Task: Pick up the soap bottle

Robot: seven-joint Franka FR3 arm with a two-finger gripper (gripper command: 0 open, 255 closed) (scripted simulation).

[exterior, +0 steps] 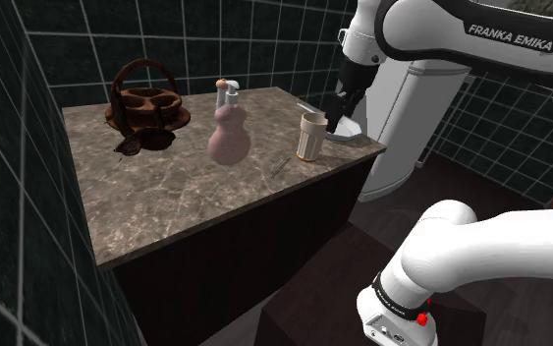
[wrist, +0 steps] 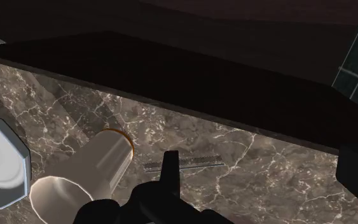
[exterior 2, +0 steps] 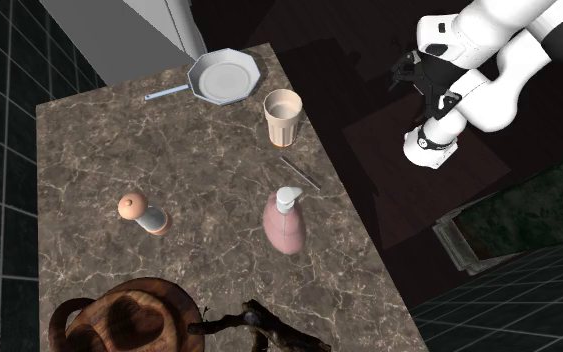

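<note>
**Soap bottle** (exterior: 229,138): pink, white pump on top, standing upright on marble counter (exterior: 166,211), about mid-counter. Long axis vertical.

**Gripper** (exterior: 339,118): black, hangs out past counter's edge in shoulder view's right, beside cup (exterior: 311,136). Open, holding nothing.

**Key relation:** bottle lies to shoulder view's left of gripper, well apart, with cup standing between them.

**Judgement:** approach likely needs to clear cup, travelling leftward above it, before descending onto bottle's narrow neck or rounded body.

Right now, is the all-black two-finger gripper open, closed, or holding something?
Black gripper: open; the pink pear-shaped soap bottle stands apart from it on the brown marbled counter.
</note>
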